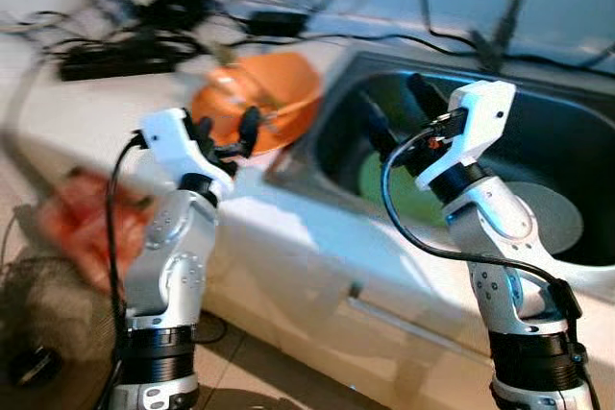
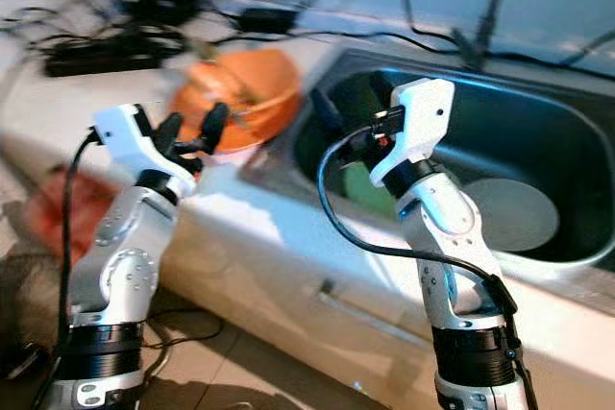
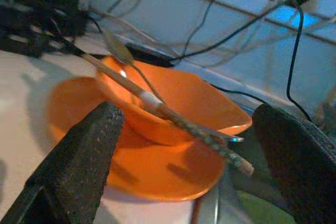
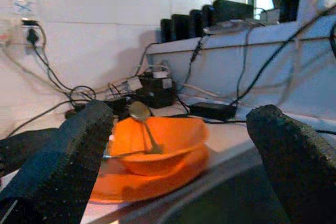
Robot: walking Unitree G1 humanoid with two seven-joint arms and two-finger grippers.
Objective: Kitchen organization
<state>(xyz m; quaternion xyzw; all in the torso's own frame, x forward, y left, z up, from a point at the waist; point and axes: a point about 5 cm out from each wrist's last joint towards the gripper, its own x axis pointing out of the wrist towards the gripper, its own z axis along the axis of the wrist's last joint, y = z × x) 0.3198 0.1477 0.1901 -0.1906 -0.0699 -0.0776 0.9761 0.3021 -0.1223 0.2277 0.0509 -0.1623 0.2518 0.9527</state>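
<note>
Both grippers, left [image 1: 224, 132] and right [image 1: 396, 112], spread-fingered; orange bowl [image 3: 173, 103] looks rigid, slippery, best pinched at its rim.

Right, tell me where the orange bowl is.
The orange bowl sits on an orange plate on the white counter, just left of the sink, straight ahead of the open left gripper.

White counter [image 1: 115, 103]; orange plate [image 3: 157, 174] on it; black cables [image 1: 125, 45] behind
</note>
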